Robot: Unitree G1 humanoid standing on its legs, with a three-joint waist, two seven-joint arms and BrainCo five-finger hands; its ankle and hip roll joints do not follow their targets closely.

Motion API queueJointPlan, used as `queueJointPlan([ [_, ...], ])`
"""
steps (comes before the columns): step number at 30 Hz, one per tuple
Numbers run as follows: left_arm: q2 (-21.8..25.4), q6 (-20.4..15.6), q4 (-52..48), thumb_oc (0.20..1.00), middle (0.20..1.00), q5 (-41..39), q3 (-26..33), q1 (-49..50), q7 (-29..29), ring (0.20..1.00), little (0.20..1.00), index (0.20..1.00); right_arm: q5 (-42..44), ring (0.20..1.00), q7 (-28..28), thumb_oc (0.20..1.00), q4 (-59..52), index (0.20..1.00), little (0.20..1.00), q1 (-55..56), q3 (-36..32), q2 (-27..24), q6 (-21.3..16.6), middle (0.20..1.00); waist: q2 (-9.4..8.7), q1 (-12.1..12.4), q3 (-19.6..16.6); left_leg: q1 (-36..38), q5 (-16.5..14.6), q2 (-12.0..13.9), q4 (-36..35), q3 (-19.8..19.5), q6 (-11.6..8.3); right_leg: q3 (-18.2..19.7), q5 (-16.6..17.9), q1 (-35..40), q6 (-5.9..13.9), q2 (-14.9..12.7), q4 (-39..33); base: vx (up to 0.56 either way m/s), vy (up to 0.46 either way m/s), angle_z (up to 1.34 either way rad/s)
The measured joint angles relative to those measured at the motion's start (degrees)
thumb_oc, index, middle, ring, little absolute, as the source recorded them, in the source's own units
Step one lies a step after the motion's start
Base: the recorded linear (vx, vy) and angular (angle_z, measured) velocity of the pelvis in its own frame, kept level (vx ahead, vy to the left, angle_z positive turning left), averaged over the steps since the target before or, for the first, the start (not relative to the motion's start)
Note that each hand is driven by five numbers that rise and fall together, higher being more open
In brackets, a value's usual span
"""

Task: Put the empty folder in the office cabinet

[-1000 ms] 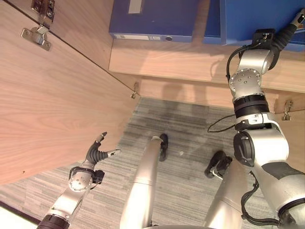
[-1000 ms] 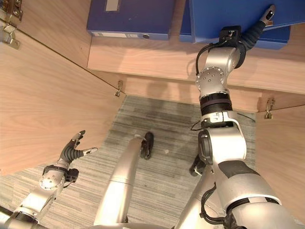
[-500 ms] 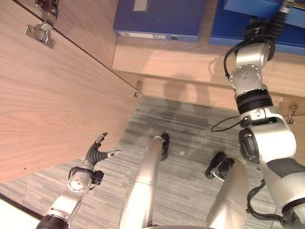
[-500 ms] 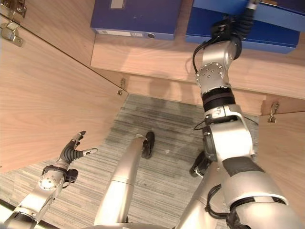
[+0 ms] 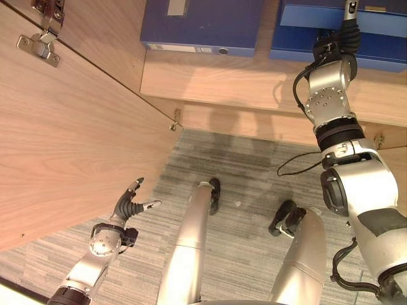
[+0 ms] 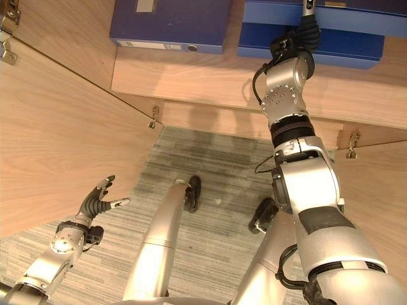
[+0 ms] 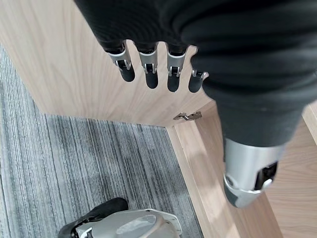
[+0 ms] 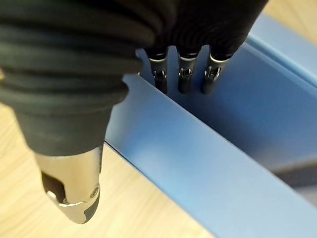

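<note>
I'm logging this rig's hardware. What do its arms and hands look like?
Both arms are silver-grey with black joint bands. The left hand and right hand have dark ribbed covers and silver, dark-tipped fingers. The right arm has a disc with small holes and black cables.

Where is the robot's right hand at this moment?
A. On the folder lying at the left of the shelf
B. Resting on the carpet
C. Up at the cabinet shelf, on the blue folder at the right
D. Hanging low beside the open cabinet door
C: the right hand reaches up to the shelf, its fingers over the edge of the right blue folder; the left hand is low by the door.
</note>
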Motion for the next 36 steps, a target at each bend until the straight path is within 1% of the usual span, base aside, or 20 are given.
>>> queueJointPlan([
  [1, 0.69, -0.02, -0.03, 1.0, 1.0, -0.01, -0.04, 0.09, -0.49, 1.0, 1.0, 1.0, -5.56, 1.0, 1.39, 1.0, 3.34, 1.0, 1.0, -1.47, 6.6, -2.26, 4.05, 1.0, -0.18, -0.14, -0.09, -0.03, -0.03, 0.2, 0.09, 0.09, 0.01, 0.26, 0.25, -0.14, 0.13, 0.34, -0.2, -0.01, 0.017, -0.11],
  [2, 1.15, -0.02, -0.02, 1.0, 1.0, -0.01, -0.03, 0.15, -0.83, 1.0, 1.0, 1.0, -6.72, 1.0, 2.08, 1.0, 3.36, 1.0, 1.0, -1.95, 6.68, -2.84, 6.0, 1.0, -0.2, -0.3, -0.11, -0.02, -0.06, 0.25, 0.13, 0.26, 0.05, 0.46, 0.32, -0.22, 0.17, 0.41, -0.22, -0.03, 0.026, -0.1],
  [3, 1.59, -0.04, -0.16, 1.0, 1.0, -0.01, 0.01, 0.33, -1.22, 1.0, 1.0, 1.0, -9.68, 1.0, 3.43, 1.0, 5.17, 1.0, 1.0, -3.27, 11.0, -3.49, 8.13, 1.0, -0.22, -0.47, -0.12, -0.02, -0.09, 0.26, 0.17, 0.34, 0.07, 0.62, 0.42, -0.33, 0.16, 0.47, -0.24, -0.02, 0.029, -0.06],
  [4, 2.27, -0.06, -0.69, 1.0, 1.0, -0.01, 0.01, 1.02, -1.56, 1.0, 1.0, 1.0, -13.46, 1.0, 5.09, 1.0, 6.72, 1.0, 1.0, -4.71, 17.92, -4.32, 10.38, 1.0, -0.23, -0.94, -0.12, -0.03, -0.08, 0.32, 0.17, 0.39, 0.06, 0.68, 0.59, -0.39, 0.15, 0.54, -0.37, -0.02, 0.029, -0.07],
  [5, 2.7, -0.08, -1.16, 1.0, 1.0, -0.01, 0.01, 1.83, -1.94, 1.0, 1.0, 1.0, -16.79, 1.0, 6.26, 1.0, 6.68, 1.0, 1.0, -5.4, 20.53, -4.58, 11.99, 1.0, -0.26, -1.38, -0.14, -0.03, -0.09, 0.47, 0.15, 0.43, 0.06, 0.7, 0.68, -0.39, 0.2, 0.71, -0.6, -0.01, 0.021, -0.11],
  [6, 3.07, -0.08, -1.66, 1.0, 1.0, -0.01, -0.01, 2.63, -2.59, 1.0, 1.0, 1.0, -20.88, 1.0, 8.13, 1.0, 6.68, 1.0, 1.0, -5.9, 22.3, -4.77, 13.72, 1.0, -0.4, -1.6, -0.21, -0.04, -0.2, 0.51, 0.1, 0.41, -0.09, 0.76, 0.92, -0.47, 0.16, 0.99, -0.92, -0.01, 0.025, -0.14],
  [9, 3.67, -0.27, -2.28, 1.0, 1.0, -0.01, 0.04, 4.13, -4.05, 1.0, 1.0, 1.0, -30.77, 1.0, 12.14, 1.0, 6.48, 1.0, 1.0, -6.62, 26.39, -6.01, 16.33, 1.0, -1.22, -1.63, -0.66, -0.19, -0.31, 1.01, -0.07, 0.75, -0.09, 0.88, 1.33, -0.85, -0.01, 1.3, -1.35, -0.01, 0.027, -0.1],
  [12, 3.66, -0.32, -2.26, 1.0, 1.0, 0.04, 0.14, 4.21, -5.02, 1.0, 1.0, 1.0, -34.9, 1.0, 14.51, 1.0, 4.26, 1.0, 1.0, -7.14, 27.83, -7.43, 18.33, 1.0, -1.33, -1.65, -0.72, -0.22, -0.32, 1.08, -0.07, 0.79, -0.1, 0.88, 1.38, -0.85, 0.06, 1.3, -1.44, 0.0, 0.0, 0.0],
  [13, 3.66, -0.33, -2.3, 1.0, 1.0, 0.07, 0.56, 4.36, -5.81, 1.0, 1.0, 1.0, -34.94, 1.0, 16.95, 1.0, 1.48, 1.0, 1.0, -6.98, 28.99, -8.66, 19.33, 1.0, -1.34, -1.66, -0.73, -0.36, -0.32, 1.1, -0.13, 0.86, -0.1, 0.87, 1.41, -0.97, 0.11, 1.28, -1.55, 0.0, 0.0, 0.0],
  [15, 3.64, -0.35, -2.29, 1.0, 1.0, 0.1, 1.35, 4.61, -6.56, 1.0, 1.0, 1.0, -35.54, 1.0, 19.45, 1.0, -2.72, 1.0, 1.0, -6.39, 31.16, -10.45, 19.8, 1.0, -1.34, -1.64, -0.73, -0.56, -0.33, 1.15, -0.14, 0.86, -0.09, 0.82, 1.41, -1.15, 0.11, 1.29, -1.58, 0.0, 0.0, 0.0],
  [18, 3.66, -0.38, -2.31, 1.0, 1.0, 0.25, 2.2, 4.69, -7.59, 1.0, 1.0, 1.0, -36.32, 1.0, 22.87, 1.0, -7.49, 1.0, 1.0, -5.27, 32.23, -11.61, 20.15, 1.0, -1.34, -1.56, -0.73, -0.57, -0.33, 1.2, -0.22, 0.91, -0.09, 0.76, 1.41, -1.17, 0.1, 1.27, -1.62, 0.0, 0.0, 0.0],
  [20, 3.64, -0.42, -2.3, 1.0, 1.0, 0.43, 2.2, 4.73, -8.12, 1.0, 1.0, 1.0, -35.78, 1.0, 24.73, 1.0, -13.59, 1.0, 1.0, -3.25, 33.94, -13.7, 20.26, 1.0, -1.34, -1.48, -0.72, -0.6, -0.35, 1.21, -0.28, 0.93, -0.08, 0.75, 1.4, -1.22, 0.11, 1.28, -1.74, 0.0, 0.0, 0.0],
  [22, 3.65, -0.56, -2.31, 1.0, 1.0, 1.04, 2.2, 4.87, -9.03, 1.0, 1.0, 1.0, -33.72, 1.0, 26.95, 1.0, -17.36, 1.0, 1.0, -1.27, 35.24, -14.54, 19.91, 1.0, -1.35, -1.52, -0.72, -0.63, -0.39, 1.25, -0.32, 1.07, -0.03, 0.81, 1.42, -1.3, 0.13, 1.28, -1.87, 0.0, 0.0, 0.0],
  [26, 3.65, -0.99, -2.3, 1.0, 1.0, 1.12, 2.18, 4.99, -9.92, 1.0, 1.0, 1.0, -31.81, 1.0, 29.64, 1.0, -18.38, 1.0, 1.0, -1.24, 36.56, -17.14, 19.38, 1.0, -1.38, -1.35, -0.7, -0.62, -0.42, 1.25, -0.32, 1.07, 0.02, 0.8, 1.42, -1.25, 0.13, 1.27, -1.9, 0.0, 0.0, 0.0],
  [30, 3.62, -1.09, -2.3, 1.0, 1.0, 1.15, 2.18, 4.97, -10.04, 1.0, 1.0, 1.0, -31.91, 1.0, 31.26, 1.0, -18.56, 1.0, 1.0, -1.29, 37.18, -18.01, 19.22, 1.0, -1.44, -1.32, -0.65, -0.62, -0.45, 1.26, -0.32, 1.07, 0.04, 0.8, 1.42, -1.26, 0.12, 1.24, -1.91, 0.0, 0.0, 0.0],
  [31, 3.58, -1.1, -2.31, 1.0, 1.0, 1.17, 2.19, 4.98, -10.19, 1.0, 1.0, 1.0, -32.02, 1.0, 31.51, 1.0, -19.19, 1.0, 1.0, -1.49, 38.58, -18.99, 19.17, 1.0, -1.44, -1.22, -0.62, -0.62, -0.46, 1.25, -0.32, 1.09, 0.05, 0.81, 1.42, -1.27, 0.12, 1.23, -1.91, 0.0, 0.0, 0.0],
  [33, 3.55, -1.07, -2.3, 1.0, 1.0, 1.22, 2.2, 5.27, -10.34, 1.0, 1.0, 1.0, -33.46, 1.0, 32.65, 1.0, -20.96, 1.0, 1.0, -1.6, 39.29, -20.56, 19.32, 1.0, -1.53, -1.24, -0.57, -0.63, -0.52, 1.25, -0.3, 1.1, 0.11, 0.82, 1.42, -1.27, 0.12, 1.22, -1.94, 0.0, 0.0, 0.0],
  [35, 3.4, -1.06, -2.3, 1.0, 1.0, 1.43, 2.25, 5.59, -10.45, 1.0, 1.0, 1.0, -37.09, 1.0, 33.71, 1.0, -23.69, 1.0, 1.0, -2.07, 41.59, -22.98, 19.36, 1.0, -1.61, -1.36, -0.48, -0.65, -0.56, 1.26, -0.31, 1.13, 0.17, 0.83, 1.42, -1.26, 0.13, 1.22, -2.0, 0.0, 0.0, 0.0],
  [36, 3.08, -1.07, -2.42, 1.0, 1.0, 2.15, 2.63, 5.73, -10.49, 1.0, 1.0, 1.0, -40.0, 1.0, 33.76, 1.0, -26.63, 1.0, 1.0, -2.92, 43.69, -25.03, 19.5, 1.0, -1.65, -1.41, -0.36, -0.76, -0.58, 1.26, -0.31, 1.22, 0.18, 0.88, 1.44, -1.42, 0.16, 1.22, -2.03, 0.0, 0.0, 0.0],
])
